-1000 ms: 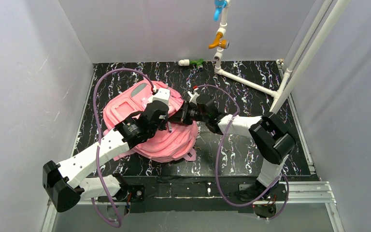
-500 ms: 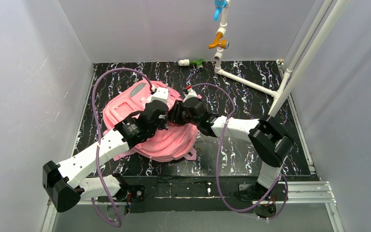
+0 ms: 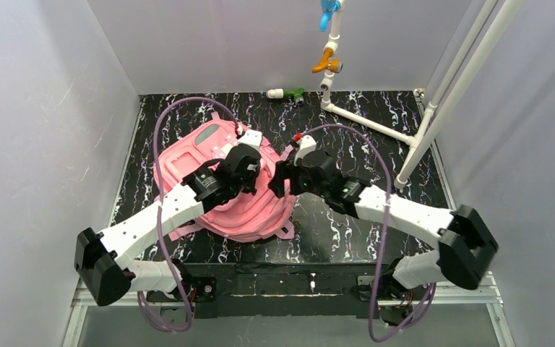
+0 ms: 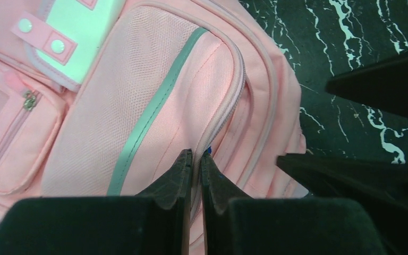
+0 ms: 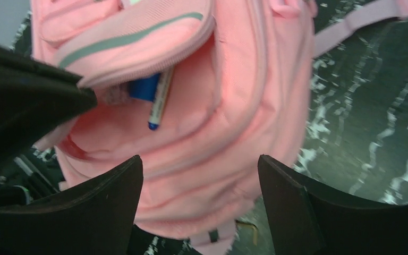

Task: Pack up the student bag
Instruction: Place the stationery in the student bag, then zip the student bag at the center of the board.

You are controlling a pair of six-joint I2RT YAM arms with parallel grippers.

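Here, a pink student bag point(image 3: 249, 213) lies flat on the dark marbled surface point(image 3: 347, 130), left of centre, with both robot arms reaching over it from the near edge. The left end effector point(image 4: 196, 155) is clenched, its tips pressed together on the zip seam at the edge of the pocket flap point(image 4: 191, 90), the one with a grey stripe point(image 4: 149, 114). It appears to pinch the fabric there so that the mouth of the pocket stays lifted and open.

Just to its right, the right end effector point(image 5: 199, 162) hangs over the bag's right side with its fingers spread wide and nothing between them. Under the raised flap a blue-tipped pen point(image 5: 159, 103) sticks partly out of the opening, beside another blue item point(image 5: 144, 86) that is too hidden to identify.

The pen looks only half stowed, so the packing seems well begun but not finished. The next move probably calls for the left gripper to let go of the flap. If the left grip slips, the soft flap could fall shut on the pen.
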